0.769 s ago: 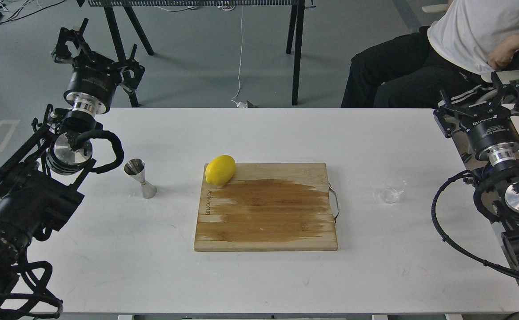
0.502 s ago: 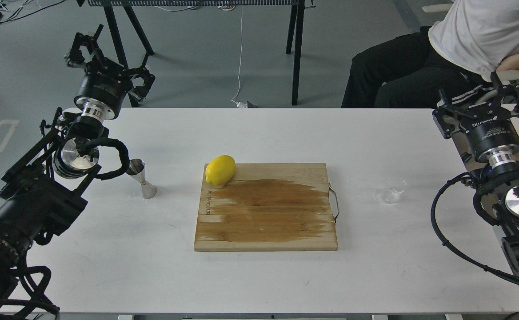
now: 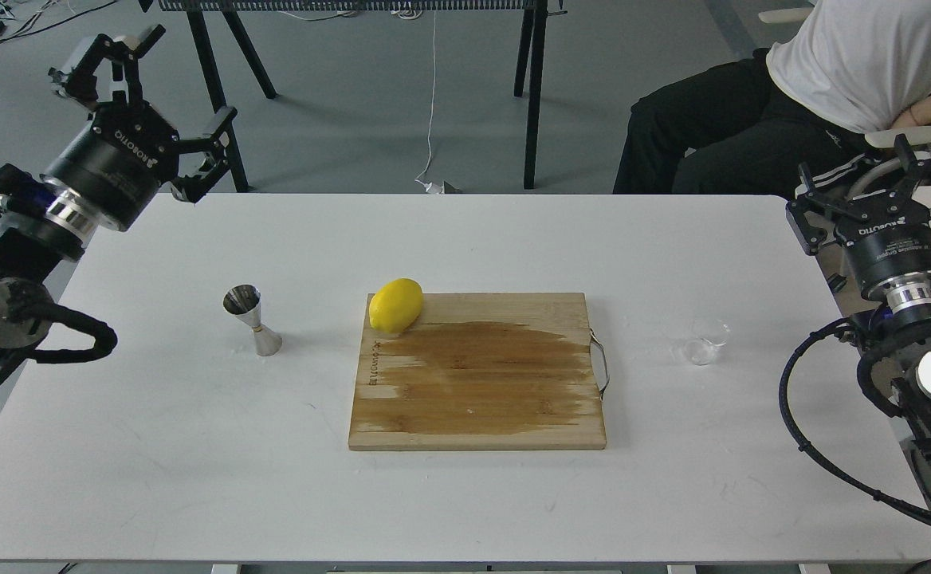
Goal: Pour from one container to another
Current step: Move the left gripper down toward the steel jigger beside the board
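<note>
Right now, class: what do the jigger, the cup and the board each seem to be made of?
Jigger: polished metal, likely steel; its hourglass body is silver and mirror-shiny.
Cup: thin clear plastic by the look, possibly glass; the white table shows through it.
Board: wood, perhaps bamboo; visible grain strips, with a darker patch that looks damp or stained.

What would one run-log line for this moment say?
left gripper open, raised | right gripper open | clear plastic cup untouched | steel hourglass jigger upright
</note>
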Controlling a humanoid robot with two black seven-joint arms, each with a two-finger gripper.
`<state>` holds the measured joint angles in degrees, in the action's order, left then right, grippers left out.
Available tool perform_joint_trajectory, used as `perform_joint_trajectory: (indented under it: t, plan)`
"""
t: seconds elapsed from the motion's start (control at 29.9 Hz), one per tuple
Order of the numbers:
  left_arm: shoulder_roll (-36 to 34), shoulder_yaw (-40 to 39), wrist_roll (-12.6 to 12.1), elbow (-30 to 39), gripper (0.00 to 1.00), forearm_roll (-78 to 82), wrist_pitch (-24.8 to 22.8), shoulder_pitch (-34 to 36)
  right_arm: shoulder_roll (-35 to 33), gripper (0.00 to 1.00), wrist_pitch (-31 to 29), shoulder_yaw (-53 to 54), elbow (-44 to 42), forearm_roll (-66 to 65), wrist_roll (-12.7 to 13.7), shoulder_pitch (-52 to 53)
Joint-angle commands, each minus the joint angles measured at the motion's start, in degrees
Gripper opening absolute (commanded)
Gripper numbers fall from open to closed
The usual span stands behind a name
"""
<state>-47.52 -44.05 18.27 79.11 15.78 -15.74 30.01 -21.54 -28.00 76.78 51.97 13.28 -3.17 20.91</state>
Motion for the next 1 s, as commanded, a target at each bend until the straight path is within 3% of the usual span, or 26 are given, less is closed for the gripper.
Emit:
perform_joint_trajectory:
  t: [0.0,0.13,0.23,0.4,0.67,0.97]
  plan:
    - [-6.78,1.42,0.18,9.02,1.0,14.06,5.26,-4.16,-0.08,1.0,0.0,0.56,2.08,0.0,0.0,-0.08]
    - [-10.66,1.86,0.53,12.47,0.99,30.15,10.45,-9.87,-0.08,1.0,0.0,0.74,3.31,0.0,0.0,-0.61]
    - [-11.28,1.86,3.6,12.47,0.98,42.36,14.05,-14.53,-0.08,1.0,0.0,0.92,3.32,0.0,-0.08,-0.61]
    - [-10.67,2.82,3.61,10.29,0.97,64.94,24.5,-21.65,-0.26,1.0,0.0,1.0,3.32,-0.09,-0.09,-1.31]
    - [1.88,5.99,5.28,-16.5,0.93,93.44,38.14,-21.31,-1.05,1.0,0.0,1.88,3.58,-0.01,-0.09,-1.75]
    - [16.74,6.95,5.98,-36.55,0.85,103.58,42.1,-12.97,-2.54,1.0,0.0,3.2,7.45,-0.09,-0.09,-1.75]
